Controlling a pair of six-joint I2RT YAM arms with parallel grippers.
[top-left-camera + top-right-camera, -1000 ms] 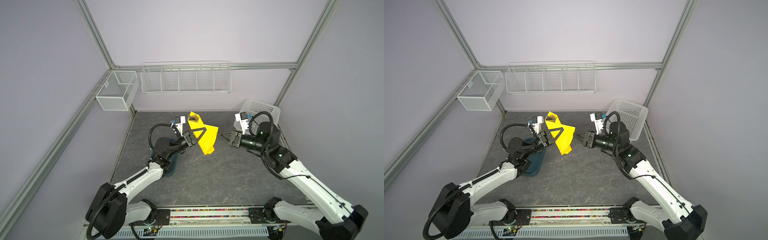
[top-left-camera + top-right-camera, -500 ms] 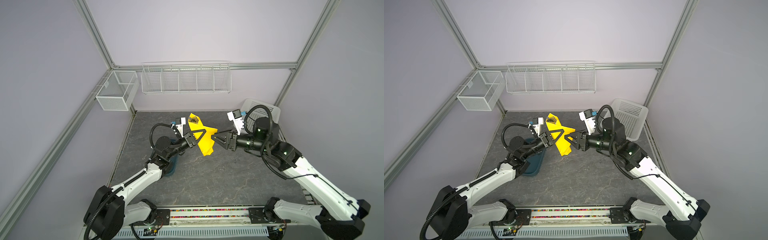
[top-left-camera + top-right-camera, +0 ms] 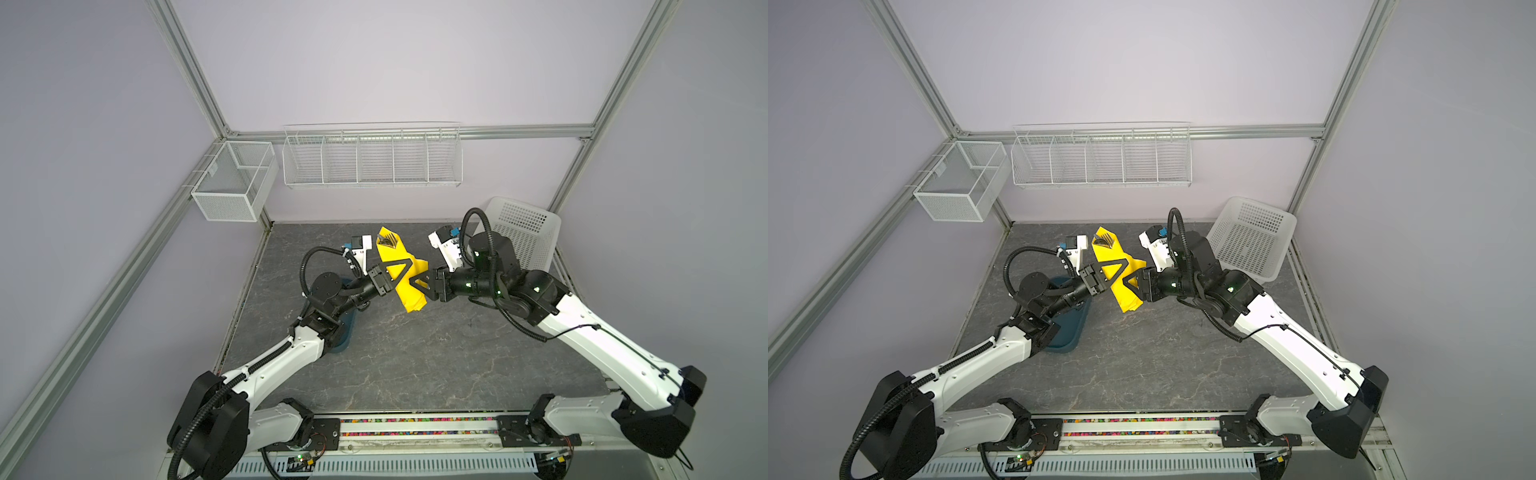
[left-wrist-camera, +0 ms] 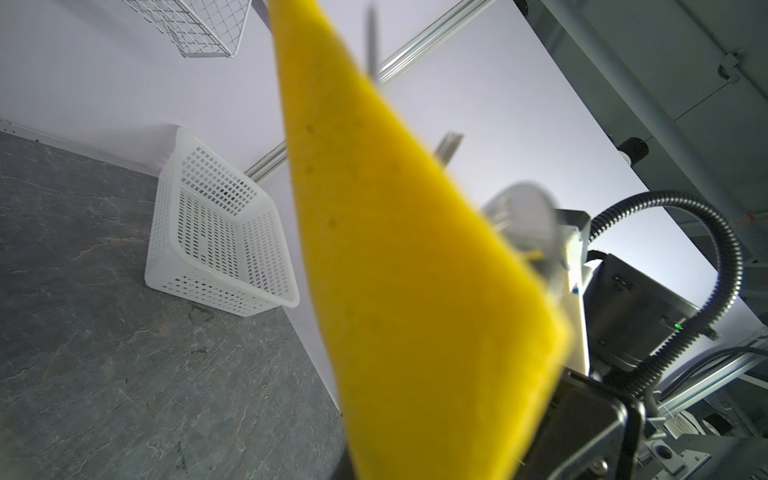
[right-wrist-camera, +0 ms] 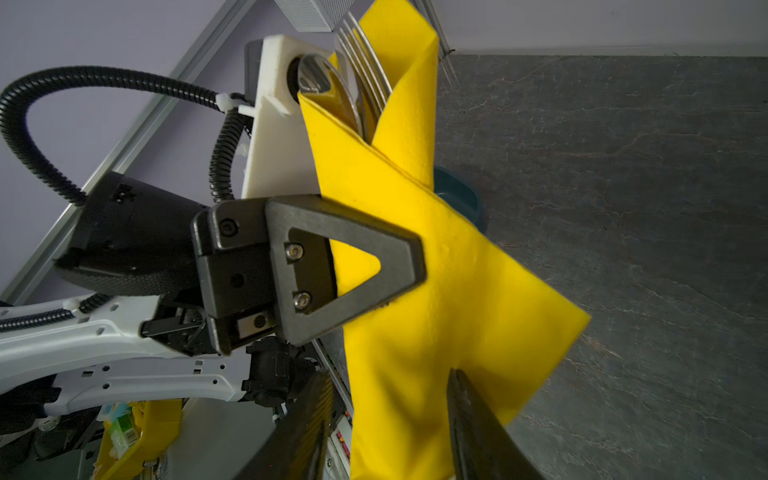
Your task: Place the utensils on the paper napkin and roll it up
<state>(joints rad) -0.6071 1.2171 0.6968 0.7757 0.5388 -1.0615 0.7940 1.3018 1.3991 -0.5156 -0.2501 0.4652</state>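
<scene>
The paper napkin (image 3: pixel 406 277) (image 3: pixel 1122 279) is a folded yellow bundle held up off the table, nearly upright. The utensils (image 3: pixel 386 240) (image 3: pixel 1104 240) stick out of its top as silver tips; in the right wrist view fork tines and a spoon bowl (image 5: pixel 365 79) show there. My left gripper (image 3: pixel 405 268) (image 3: pixel 1120 266) (image 5: pixel 409 270) is shut on the napkin's middle. My right gripper (image 3: pixel 419 283) (image 3: pixel 1133 283) (image 5: pixel 390 386) is open, its fingers on either side of the napkin's (image 5: pixel 436 291) lower part. In the left wrist view the napkin (image 4: pixel 415 291) hides the jaws.
A dark teal tray (image 3: pixel 344 332) (image 3: pixel 1069 330) lies under my left arm. A white perforated basket (image 3: pixel 523 232) (image 3: pixel 1252 243) (image 4: pixel 216 232) leans at the back right. A wire rack (image 3: pixel 372 160) and a mesh box (image 3: pixel 232 183) hang on the back walls.
My right gripper has moved left, from clear of the napkin to straddling its lower part. The left gripper keeps its hold, almost still.
</scene>
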